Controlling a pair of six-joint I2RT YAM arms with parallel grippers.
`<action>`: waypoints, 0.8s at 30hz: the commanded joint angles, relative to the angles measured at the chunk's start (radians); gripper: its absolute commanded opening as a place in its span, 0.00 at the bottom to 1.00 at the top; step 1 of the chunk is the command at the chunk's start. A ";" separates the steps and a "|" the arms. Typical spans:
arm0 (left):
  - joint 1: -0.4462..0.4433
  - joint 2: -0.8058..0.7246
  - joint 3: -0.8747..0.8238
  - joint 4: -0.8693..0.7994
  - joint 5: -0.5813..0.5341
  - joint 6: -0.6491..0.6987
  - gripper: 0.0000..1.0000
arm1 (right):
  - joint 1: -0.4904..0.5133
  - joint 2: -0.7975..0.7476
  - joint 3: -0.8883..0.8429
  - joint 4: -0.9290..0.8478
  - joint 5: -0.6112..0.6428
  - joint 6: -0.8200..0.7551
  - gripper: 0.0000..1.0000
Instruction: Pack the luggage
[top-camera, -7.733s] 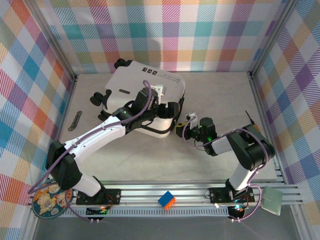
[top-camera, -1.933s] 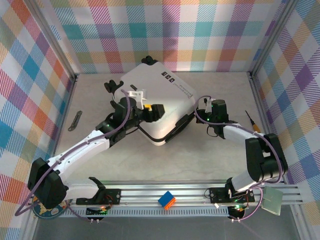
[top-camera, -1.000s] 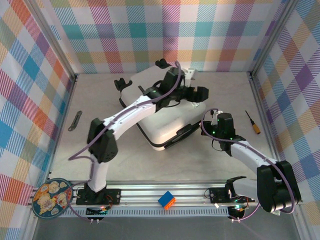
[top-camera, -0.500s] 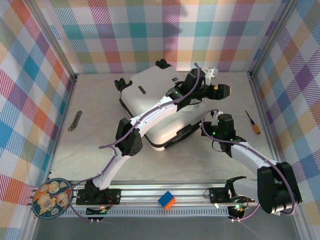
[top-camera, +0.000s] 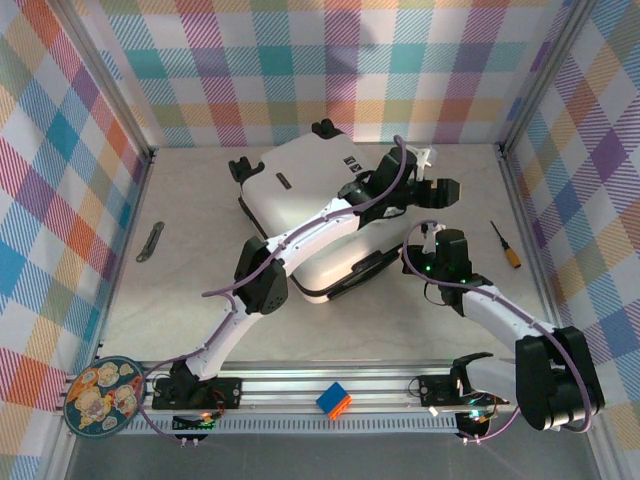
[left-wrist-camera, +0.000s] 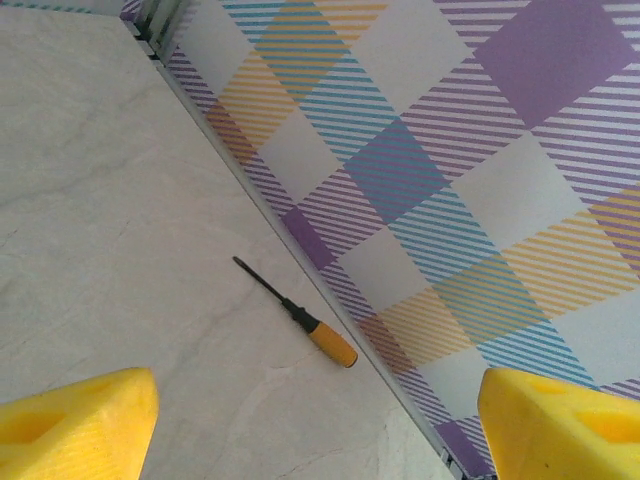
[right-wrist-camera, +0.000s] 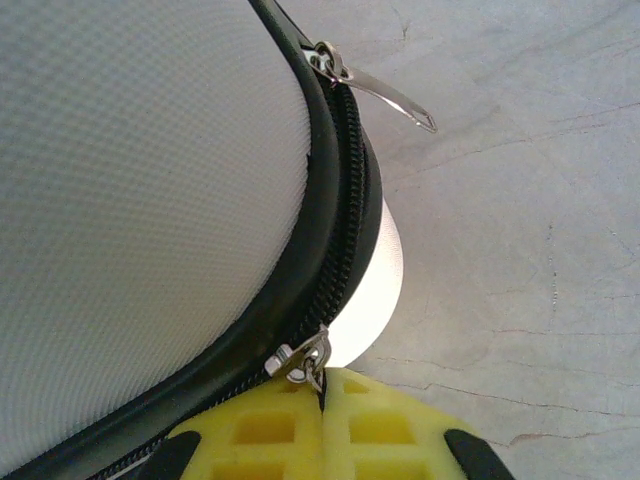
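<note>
From above, the luggage (top-camera: 310, 170) lies flat at the back middle of the counter (top-camera: 200, 290), lid down on its base. The left arm reaches right across it, so the left gripper (top-camera: 440, 190) hangs past its far right side, above bare counter. The right gripper (top-camera: 410, 252) is tucked against the near right corner of the shell. A screwdriver (top-camera: 502, 245) lies off to the right by the wall, well apart from the case.

From the left wrist, the left gripper (left-wrist-camera: 320, 420) is spread wide with nothing between its fingers. Below it are only counter, the screwdriver (left-wrist-camera: 300, 315) and the plaid wall (left-wrist-camera: 480, 150).

From the right wrist, the right gripper (right-wrist-camera: 322, 400) is pinched closed on a zipper pull (right-wrist-camera: 305, 362) at the black seam (right-wrist-camera: 345, 190), where it rounds the white corner. A second pull (right-wrist-camera: 375, 90) lies loose further along the same seam.

I'd say the step is zipping the case closed. To do it well, draw the pull along the line of the track and follow the curve, never tugging outward. It would help to bring the free left gripper down on the lid, so the case does not slide or twist. Whatever is packed inside is hidden, and I cannot tell whether the teeth between the two pulls have meshed.
</note>
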 joint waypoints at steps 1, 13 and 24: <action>-0.001 -0.067 -0.089 -0.205 -0.045 0.009 0.82 | -0.010 -0.015 0.010 -0.016 0.068 -0.002 0.00; -0.002 -0.232 -0.364 -0.121 -0.005 0.010 0.79 | -0.018 0.035 0.115 -0.077 0.150 -0.020 0.00; -0.002 -0.245 -0.419 -0.123 0.001 0.020 0.78 | -0.027 0.004 0.135 -0.107 0.195 -0.076 0.00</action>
